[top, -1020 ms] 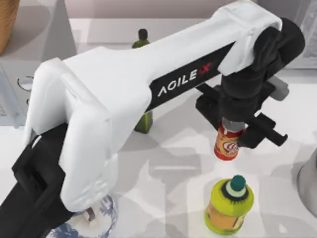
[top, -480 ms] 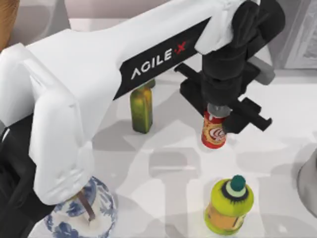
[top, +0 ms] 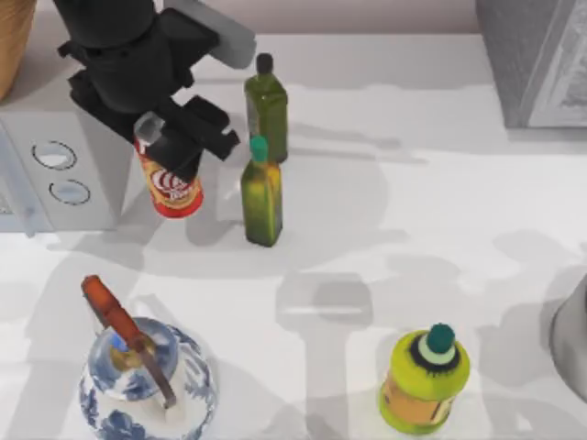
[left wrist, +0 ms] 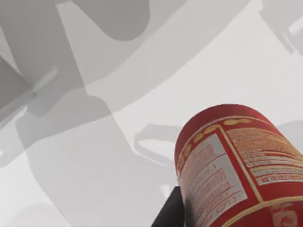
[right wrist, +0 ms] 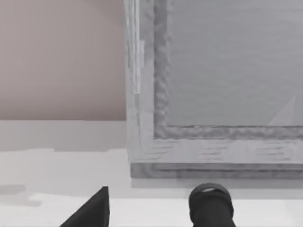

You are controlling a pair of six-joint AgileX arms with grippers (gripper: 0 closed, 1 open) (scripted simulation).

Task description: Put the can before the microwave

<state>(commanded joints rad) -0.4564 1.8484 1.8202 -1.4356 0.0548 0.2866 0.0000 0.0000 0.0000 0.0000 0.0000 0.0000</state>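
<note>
My left claw [top: 170,151], matte black and blocky, is pinching the can [top: 171,186] by its upper part at the top view's left, just to the right of the microwave [top: 57,170]. The can is a smooth red cylinder with a silver top and a white-and-yellow round logo; it hangs below the claw, tilted a little. Whether its base touches the white table [top: 385,229] I cannot tell. In my left wrist view the can [left wrist: 236,165] shows a glossy red wall with gold-edged printed panels, and a dark finger [left wrist: 170,213] lies against it.

The microwave is a light-grey box with two ringed round dials facing the front. Just right of the can stand two slim olive-green glass bottles [top: 262,197], upright. Nearer the front sit a blue-and-white porcelain teapot [top: 147,385] and a fat yellow-green bottle [top: 424,380] with a teal cap.

My right claw [right wrist: 156,208] faces a speckled grey box [right wrist: 213,85]; I cannot tell how its fingers stand.
</note>
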